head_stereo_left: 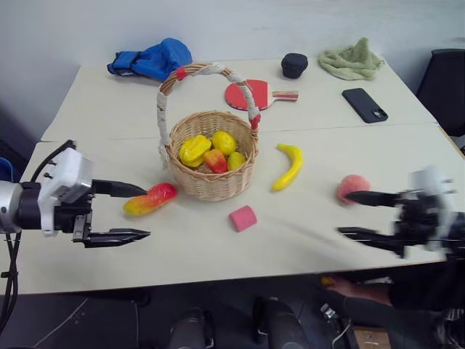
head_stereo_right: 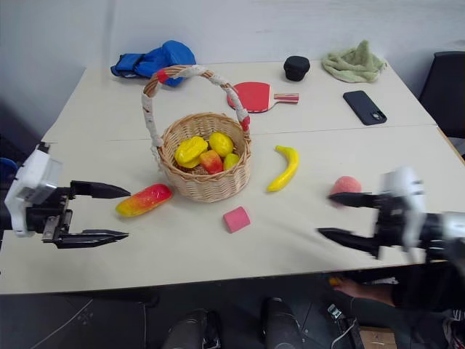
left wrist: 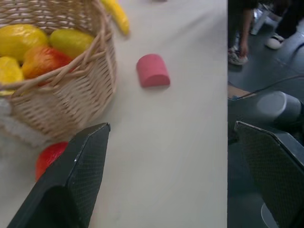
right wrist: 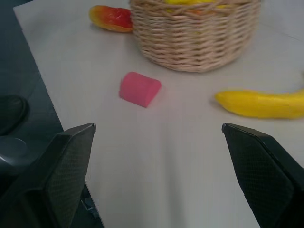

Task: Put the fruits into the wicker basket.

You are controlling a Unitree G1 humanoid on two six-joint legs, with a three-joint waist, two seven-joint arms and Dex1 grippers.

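A: Near the front edge of the desk [head_stereo_left: 305, 251] both claws are released and hold nothing. The left gripper [head_stereo_left: 134, 212] hangs over the front-left part, its fingers wide apart, just beside the mango [head_stereo_left: 150, 198]. The right gripper [head_stereo_left: 357, 215] hangs over the front-right part, also spread wide, with the peach [head_stereo_left: 353, 187] near its upper finger.

B: So which step do you judge is in hand?

A: I think reaching for the nearest fruits. The mango lies tilted, its red end almost touching the wicker basket [head_stereo_left: 211, 164]. To do it well, the left claw should close across the narrow width of the mango, not along its length, and come from the open side, away from the basket wall.

B: And the pink block [head_stereo_left: 243, 217]?

A: It lies between the two claws, near the front edge. It is not a fruit, so leave it alone.

B: What is farther?

A: The banana [head_stereo_left: 288, 166] lies just right of the basket, apart from it. The basket stands in the middle and already holds some fruits. Its tall handle arches over the opening, so fruits should go in beside the arch. Behind it the desk carries a red paddle [head_stereo_left: 248, 94], a phone [head_stereo_left: 365, 105], a green cloth [head_stereo_left: 352, 61] and a blue thing [head_stereo_left: 154, 58] near the far edge, all well apart from the work.
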